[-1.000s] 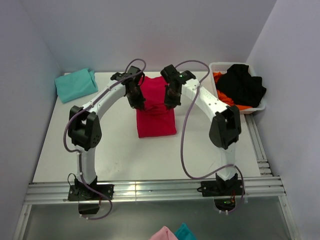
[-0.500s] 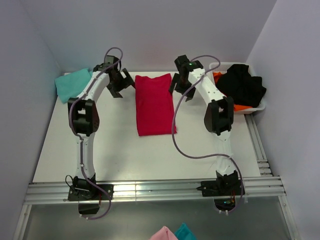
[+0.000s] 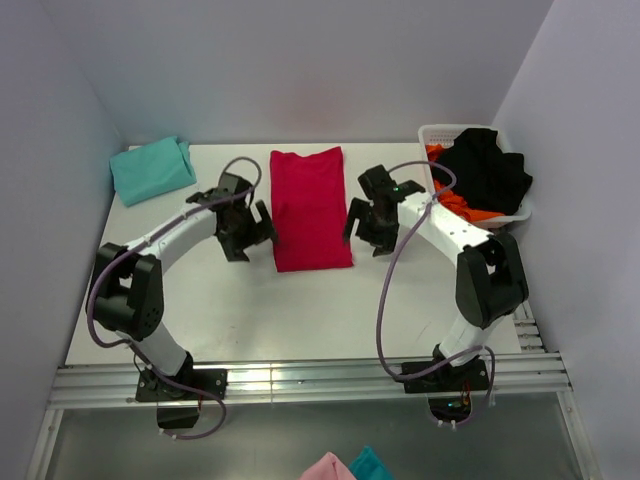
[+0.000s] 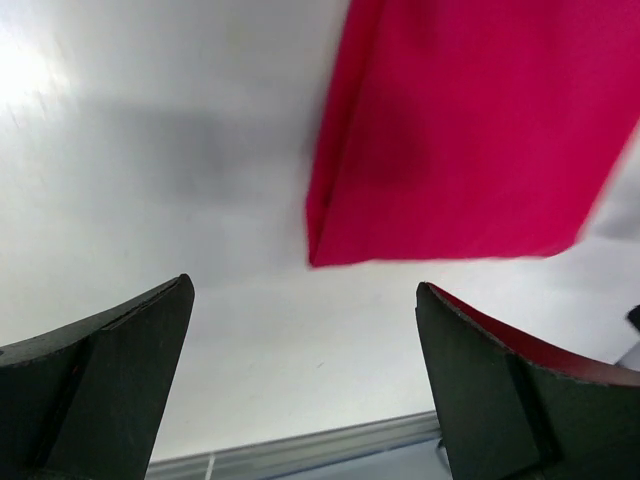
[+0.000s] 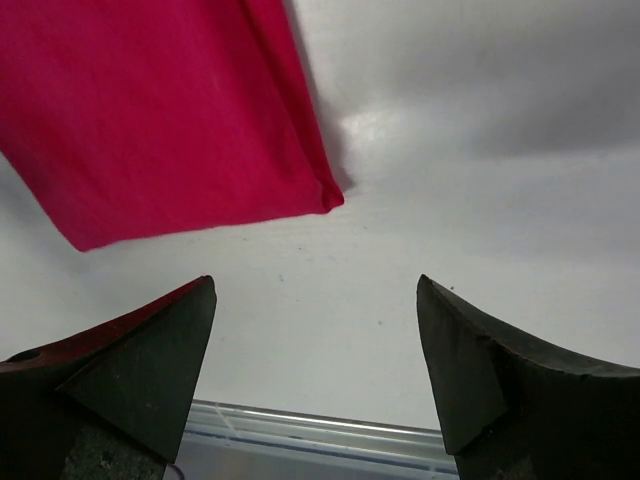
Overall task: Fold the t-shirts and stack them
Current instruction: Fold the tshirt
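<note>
1. The red t-shirt [image 3: 310,208] lies folded at centre frame on the desk [image 3: 300,310], its long axis running top to bottom.
2. The teal t-shirt [image 3: 152,169] sits folded at upper left.
3. The left claw [image 3: 250,232] and right claw [image 3: 362,230] flank the red one, both wide and empty.

The left arm [image 3: 175,232] and right arm [image 3: 445,228] each have white links, black joint housings, a black base [image 3: 180,385] at frame bottom, a looping grey-purple cable [image 3: 379,310] and black wedge-shaped fingers [image 4: 110,370]; a green lamp [image 3: 396,186] marks the right wrist.
</note>
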`<state>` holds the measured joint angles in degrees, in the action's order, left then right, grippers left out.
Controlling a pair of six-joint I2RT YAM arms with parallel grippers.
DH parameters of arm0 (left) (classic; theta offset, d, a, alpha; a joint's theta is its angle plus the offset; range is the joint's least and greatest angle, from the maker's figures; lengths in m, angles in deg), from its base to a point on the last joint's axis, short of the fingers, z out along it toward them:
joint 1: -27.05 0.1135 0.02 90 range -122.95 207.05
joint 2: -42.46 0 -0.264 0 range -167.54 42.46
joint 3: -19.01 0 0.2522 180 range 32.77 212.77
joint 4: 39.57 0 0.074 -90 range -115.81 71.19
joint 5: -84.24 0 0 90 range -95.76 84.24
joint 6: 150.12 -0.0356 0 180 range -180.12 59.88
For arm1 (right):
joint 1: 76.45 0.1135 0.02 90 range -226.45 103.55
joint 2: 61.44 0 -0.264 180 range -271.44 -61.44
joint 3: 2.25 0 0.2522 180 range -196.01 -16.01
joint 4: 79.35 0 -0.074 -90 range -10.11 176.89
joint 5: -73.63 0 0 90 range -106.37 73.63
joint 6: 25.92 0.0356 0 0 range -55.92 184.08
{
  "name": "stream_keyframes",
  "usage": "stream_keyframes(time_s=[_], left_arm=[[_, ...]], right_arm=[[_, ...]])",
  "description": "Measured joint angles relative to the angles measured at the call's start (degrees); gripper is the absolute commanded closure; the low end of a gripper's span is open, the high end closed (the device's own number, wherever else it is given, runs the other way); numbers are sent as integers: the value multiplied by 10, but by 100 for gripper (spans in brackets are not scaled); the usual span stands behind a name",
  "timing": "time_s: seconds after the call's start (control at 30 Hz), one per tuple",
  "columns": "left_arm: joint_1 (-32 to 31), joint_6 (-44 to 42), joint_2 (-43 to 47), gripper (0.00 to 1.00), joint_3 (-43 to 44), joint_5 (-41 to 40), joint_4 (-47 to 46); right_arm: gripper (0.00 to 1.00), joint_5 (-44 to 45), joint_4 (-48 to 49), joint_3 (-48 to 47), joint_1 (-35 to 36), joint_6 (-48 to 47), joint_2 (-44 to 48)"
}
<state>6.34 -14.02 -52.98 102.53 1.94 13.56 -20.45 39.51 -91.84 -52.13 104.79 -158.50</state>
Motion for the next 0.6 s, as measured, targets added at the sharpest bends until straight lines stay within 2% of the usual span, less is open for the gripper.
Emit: stream_keyframes(time_s=[0.1, 0.23, 0.6], left_arm=[[-23, 17, 3, 1, -57, 0, -14], [-38, 28, -17, 1, -71, -7, -36], [-63, 53, -89, 1, -14, -16, -78]], right_arm=[[13, -22, 42, 69, 12, 8, 12], [13, -40, 86, 121, 19, 17, 3], [15, -44, 152, 101, 26, 19, -57]])
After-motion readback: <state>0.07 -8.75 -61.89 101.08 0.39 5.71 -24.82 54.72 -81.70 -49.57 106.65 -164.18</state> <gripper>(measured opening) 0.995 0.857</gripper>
